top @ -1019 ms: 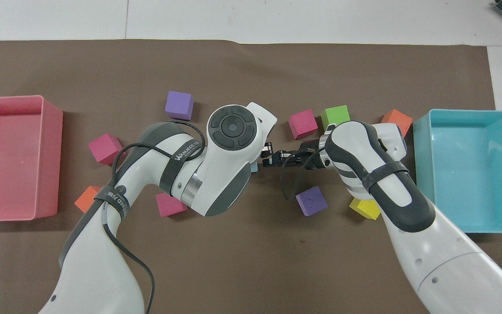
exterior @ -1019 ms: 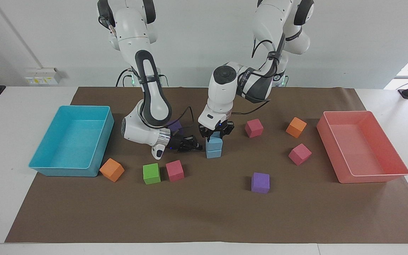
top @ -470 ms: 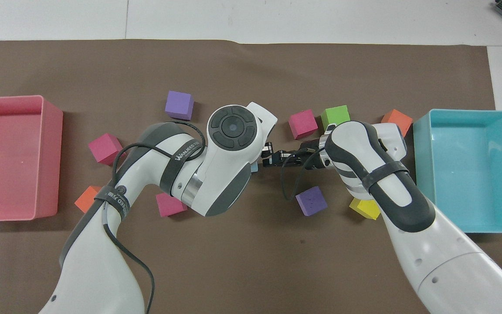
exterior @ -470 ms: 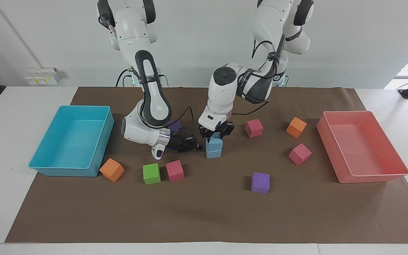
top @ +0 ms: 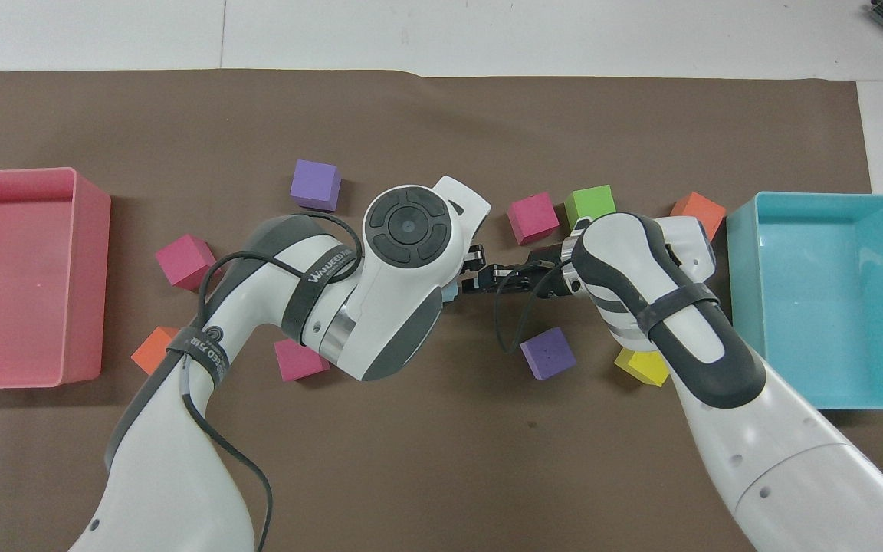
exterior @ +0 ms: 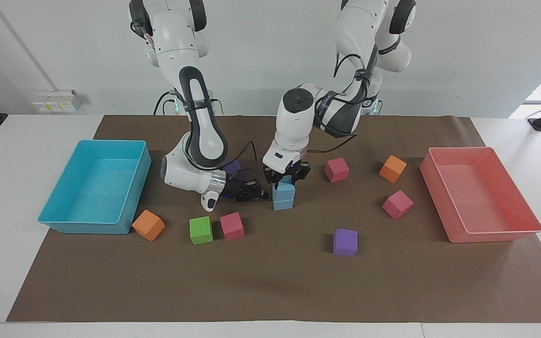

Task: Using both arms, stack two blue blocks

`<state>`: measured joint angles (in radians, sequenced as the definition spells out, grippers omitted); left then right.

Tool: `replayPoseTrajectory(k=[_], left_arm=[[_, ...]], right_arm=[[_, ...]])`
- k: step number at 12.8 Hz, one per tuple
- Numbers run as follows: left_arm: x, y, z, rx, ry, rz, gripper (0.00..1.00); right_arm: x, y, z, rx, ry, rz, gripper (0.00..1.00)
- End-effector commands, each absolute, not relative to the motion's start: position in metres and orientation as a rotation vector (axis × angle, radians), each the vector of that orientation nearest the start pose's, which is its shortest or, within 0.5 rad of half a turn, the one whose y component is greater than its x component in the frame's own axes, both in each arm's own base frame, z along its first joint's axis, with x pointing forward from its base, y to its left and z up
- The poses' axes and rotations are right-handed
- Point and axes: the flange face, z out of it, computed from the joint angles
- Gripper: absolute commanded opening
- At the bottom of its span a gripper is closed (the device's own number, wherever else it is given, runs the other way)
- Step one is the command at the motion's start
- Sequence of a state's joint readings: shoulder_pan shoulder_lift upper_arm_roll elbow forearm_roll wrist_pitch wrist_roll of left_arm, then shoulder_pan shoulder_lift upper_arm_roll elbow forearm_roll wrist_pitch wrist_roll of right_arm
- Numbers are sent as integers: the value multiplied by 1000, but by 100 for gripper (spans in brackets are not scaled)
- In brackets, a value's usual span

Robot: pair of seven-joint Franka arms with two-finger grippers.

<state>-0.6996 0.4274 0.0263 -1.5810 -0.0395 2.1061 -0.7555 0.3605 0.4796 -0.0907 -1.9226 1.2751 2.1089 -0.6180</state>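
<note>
The two blue blocks stand stacked on the brown mat, the upper blue block (exterior: 283,191) squarely on the lower one (exterior: 282,204). My left gripper (exterior: 287,180) points straight down onto the top of the upper block. In the overhead view its wrist hides the stack except a blue sliver (top: 449,292). My right gripper (exterior: 263,194) lies low and level just above the mat, beside the stack toward the right arm's end. It points at the lower block, open and empty, a small gap away. It also shows in the overhead view (top: 476,277).
A turquoise tray (exterior: 82,220) stands at the right arm's end and a pink tray (exterior: 496,232) at the left arm's end. Loose cubes lie around the stack: pink (exterior: 231,226), green (exterior: 201,230), orange (exterior: 148,225), purple (exterior: 345,242), pink (exterior: 336,169), yellow (top: 641,366).
The upper blue block sat slightly askew a second ago and now sits squarely on the lower one. Both arms have barely moved.
</note>
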Motion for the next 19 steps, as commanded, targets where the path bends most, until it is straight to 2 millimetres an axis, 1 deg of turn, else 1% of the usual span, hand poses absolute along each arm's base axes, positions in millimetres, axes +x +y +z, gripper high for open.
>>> replayPoseTrajectory(k=[1,2,3,4,5,6,7,9,10,11,12,14,15,16,18,19], left_arm=[[534,-423,426,-3234,-156,-132,100],[535,-415,437,-3236,-163,-142,100],[539,-401,448,-3232,-178,-144,100],[546,-379,460,-3224,-175,-134,100],[551,-350,475,-3218,-152,-123,100],[550,-325,484,-3216,-133,-121,100],[544,-301,494,-3220,-103,-132,100],[539,-257,514,-3221,-30,-158,100],[538,-236,523,-3183,23,-176,100],[537,-214,534,-3137,63,-176,100],[535,-191,548,-3128,110,-161,100],[529,-152,574,-3119,174,-153,100],[526,-132,587,-3115,214,-160,100],[525,-112,597,-3111,260,-158,100],[522,-76,623,-3106,273,-153,100],[522,-60,638,-3101,282,-154,100]], right_arm=[[581,211,239,-2185,-2,55,0],[581,211,239,-2185,-2,55,0],[581,211,239,-2185,-2,55,0],[581,211,239,-2185,-2,55,0],[581,211,239,-2185,-2,55,0],[581,211,239,-2186,-1,54,0],[581,210,239,-2192,-9,56,0],[581,210,239,-2195,-13,57,0],[583,211,245,-2194,-16,50,0],[585,210,253,-2202,-19,47,0],[588,208,268,-2225,-24,44,0],[597,198,299,-2305,-39,44,0],[602,193,309,-2353,-55,43,0],[607,182,321,-2396,-73,26,0],[613,161,339,-2523,-105,-12,0],[618,152,356,-2601,-120,-39,0]])
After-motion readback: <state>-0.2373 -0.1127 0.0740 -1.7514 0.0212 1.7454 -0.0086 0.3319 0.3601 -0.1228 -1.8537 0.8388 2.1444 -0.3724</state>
